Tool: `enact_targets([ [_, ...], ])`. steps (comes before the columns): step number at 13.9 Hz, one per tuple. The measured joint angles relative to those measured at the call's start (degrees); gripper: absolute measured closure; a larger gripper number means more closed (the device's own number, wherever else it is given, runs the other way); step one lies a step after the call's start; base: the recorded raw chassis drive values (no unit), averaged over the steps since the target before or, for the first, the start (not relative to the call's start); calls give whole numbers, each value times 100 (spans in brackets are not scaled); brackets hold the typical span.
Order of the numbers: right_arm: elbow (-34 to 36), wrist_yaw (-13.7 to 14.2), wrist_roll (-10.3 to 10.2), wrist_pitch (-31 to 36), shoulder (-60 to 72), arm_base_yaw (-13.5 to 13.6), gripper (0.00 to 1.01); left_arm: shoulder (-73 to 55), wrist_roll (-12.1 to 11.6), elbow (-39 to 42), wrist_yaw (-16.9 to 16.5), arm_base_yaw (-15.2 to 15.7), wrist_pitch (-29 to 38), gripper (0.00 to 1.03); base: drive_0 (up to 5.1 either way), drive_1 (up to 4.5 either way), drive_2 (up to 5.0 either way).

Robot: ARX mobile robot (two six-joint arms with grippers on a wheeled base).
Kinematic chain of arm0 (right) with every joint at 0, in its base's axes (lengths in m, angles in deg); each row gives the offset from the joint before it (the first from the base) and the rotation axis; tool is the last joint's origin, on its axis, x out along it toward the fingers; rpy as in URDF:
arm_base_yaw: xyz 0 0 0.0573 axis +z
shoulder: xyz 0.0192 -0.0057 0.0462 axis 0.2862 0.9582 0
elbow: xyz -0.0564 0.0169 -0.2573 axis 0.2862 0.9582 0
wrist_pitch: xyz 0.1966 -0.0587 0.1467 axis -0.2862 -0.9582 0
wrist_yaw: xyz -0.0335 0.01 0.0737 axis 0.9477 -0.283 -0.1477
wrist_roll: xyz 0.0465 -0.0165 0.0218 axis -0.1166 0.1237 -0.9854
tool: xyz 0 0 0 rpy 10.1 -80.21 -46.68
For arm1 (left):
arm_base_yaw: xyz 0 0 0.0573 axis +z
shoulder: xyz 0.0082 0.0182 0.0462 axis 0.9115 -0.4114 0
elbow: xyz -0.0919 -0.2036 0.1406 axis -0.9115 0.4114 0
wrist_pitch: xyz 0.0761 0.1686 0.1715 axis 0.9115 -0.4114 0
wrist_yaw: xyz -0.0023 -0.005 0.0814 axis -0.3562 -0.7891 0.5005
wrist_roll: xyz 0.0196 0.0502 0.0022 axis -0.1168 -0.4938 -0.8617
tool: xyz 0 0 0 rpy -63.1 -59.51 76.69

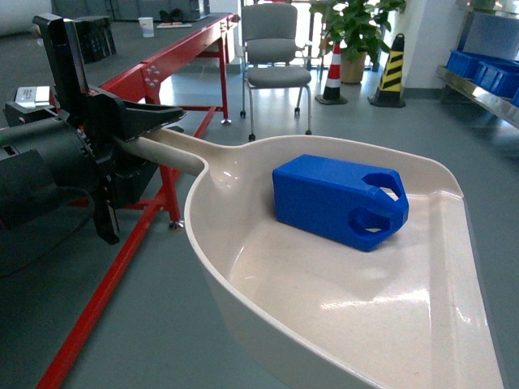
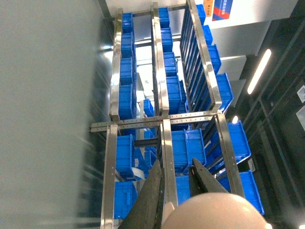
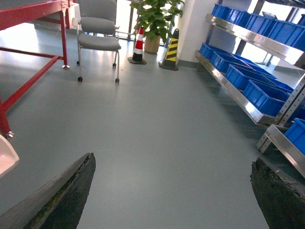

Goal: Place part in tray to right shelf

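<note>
Left pincer (image 1: 150, 134): I see it closed on the handle of the tray (image 1: 268, 284), black fingers above and below the cream shaft, at the left of the head view. In the left wrist view the two dark fingers (image 2: 150, 200) flank the rounded cream handle end at the bottom edge.

Tray: held up off the floor, handle running far-left to the pincer, wide flat lip toward the near right. It fills the lower half of the head view.

Part (image 1: 339, 200): lies inside the tray, on the pan floor near the far wall, toward the handle side. Long axis runs left to right, slightly toward the near right. The lug end with its holes points right, toward the tray's lip side; the plain boxy end points left.

Right pincer (image 3: 171, 191): wide open, nothing between its dark fingers, only grey floor (image 3: 157, 129) below.

Right shelf (image 3: 248, 107): steel rack along the right side of the right wrist view, blue crates (image 3: 259, 93) on its levels. Well apart from the tray.

Left wrist view, beyond the fingers: steel racks with more blue crates, seen turned on its side.

Surroundings: red-framed table (image 1: 162, 73) far left, grey chair (image 1: 274, 49), potted plant (image 1: 357, 32), striped cones (image 1: 393, 73) at the far wall.
</note>
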Motion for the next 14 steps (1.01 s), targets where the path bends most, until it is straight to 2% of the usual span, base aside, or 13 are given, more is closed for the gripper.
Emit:
enact_targets([
  [14, 0, 0, 0, 7, -4, 0, 3, 0, 0, 0, 2, 0, 17, 90, 2, 422, -418],
])
